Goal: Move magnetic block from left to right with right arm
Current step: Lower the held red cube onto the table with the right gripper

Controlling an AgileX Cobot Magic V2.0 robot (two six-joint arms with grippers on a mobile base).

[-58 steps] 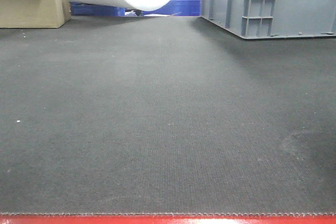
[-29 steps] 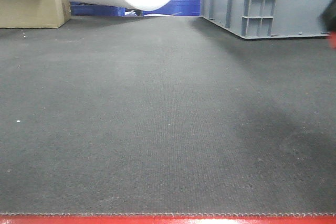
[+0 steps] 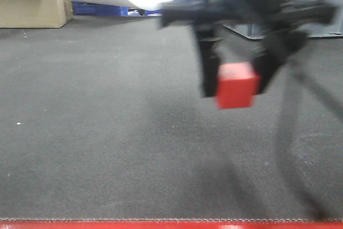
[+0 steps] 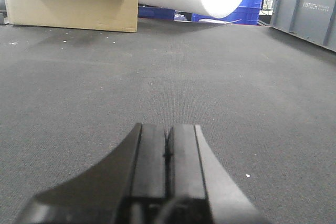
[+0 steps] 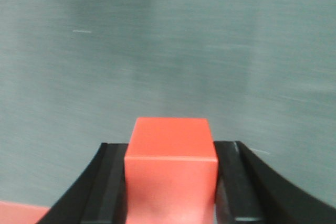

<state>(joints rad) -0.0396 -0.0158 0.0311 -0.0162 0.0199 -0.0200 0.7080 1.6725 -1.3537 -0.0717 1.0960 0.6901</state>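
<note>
We see the right gripper (image 3: 236,87) clenched on the magnetic block (image 3: 236,85), carried clear above the mat (image 3: 107,132), left gripper (image 4: 167,150) closed empty.

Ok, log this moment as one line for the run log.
right claw: shut on red cube | cube: in the air above dark mat | left claw: shut, empty, well above mat | view: motion-blurred
</note>
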